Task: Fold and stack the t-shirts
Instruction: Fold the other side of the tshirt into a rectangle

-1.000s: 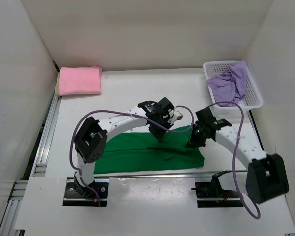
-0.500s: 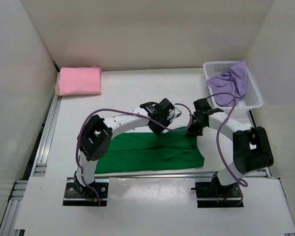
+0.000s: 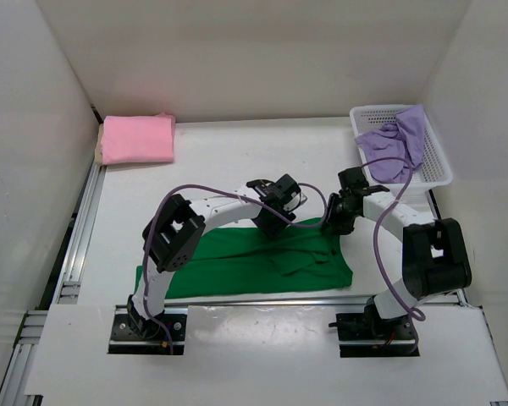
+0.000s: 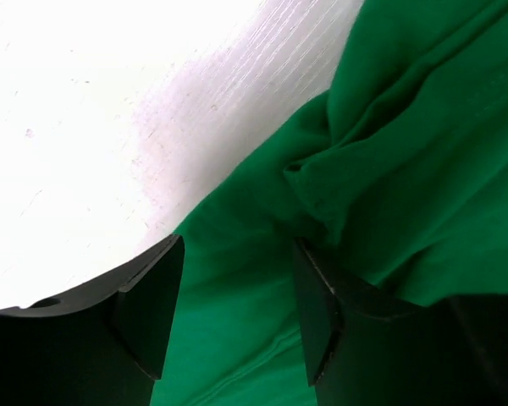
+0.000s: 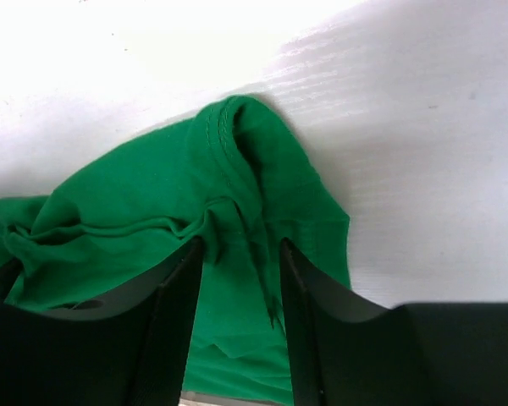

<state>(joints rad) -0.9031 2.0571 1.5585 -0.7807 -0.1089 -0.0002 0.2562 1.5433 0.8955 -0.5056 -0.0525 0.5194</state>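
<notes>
White table point(image 3: 237, 161): spread green t-shirt point(image 3: 237, 266), folded pink t-shirt point(image 3: 137, 139), mesh basket point(image 3: 441, 165).

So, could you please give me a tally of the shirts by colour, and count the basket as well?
Pink shirt: 1, folded, far left corner
Tan shirt: 1, only an edge showing under the pink one
Green shirt: 1, spread in front of the arms
Purple shirt: 1, crumpled in the basket
White basket: 1
Total: 5 things, 4 of them shirts

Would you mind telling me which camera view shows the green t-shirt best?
The top external view: nearly the whole green t-shirt shows, spread out but rumpled. The left wrist view shows only bunched folds; the right wrist view only a rumpled, hemmed edge.
</notes>
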